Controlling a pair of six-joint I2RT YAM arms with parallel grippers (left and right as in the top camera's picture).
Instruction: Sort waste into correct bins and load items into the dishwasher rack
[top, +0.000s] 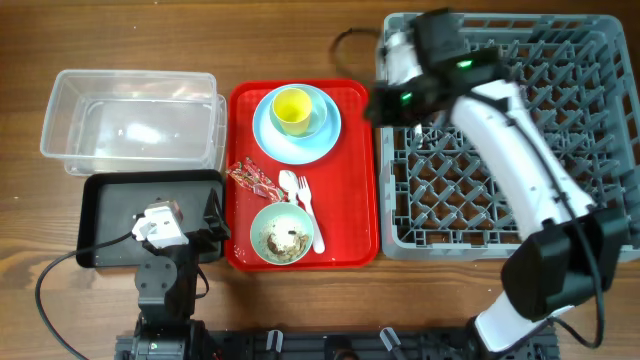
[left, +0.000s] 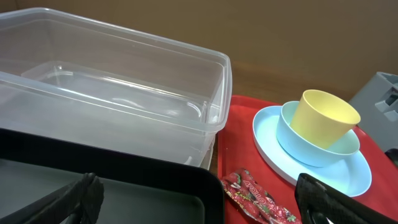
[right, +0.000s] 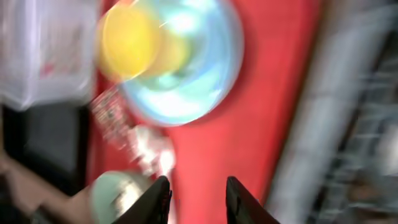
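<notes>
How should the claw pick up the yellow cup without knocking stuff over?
Pinch the yellow cup by its rim, coming down from above. It sits mouth-up, leaning a little, inside the small blue bowl. The bowl hides its lower sides, so the top edge is probably the easiest part to reach.

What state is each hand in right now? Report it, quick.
Left hand: open wide, holding nothing.
Right hand: open a little, nothing between its fingers.
</notes>
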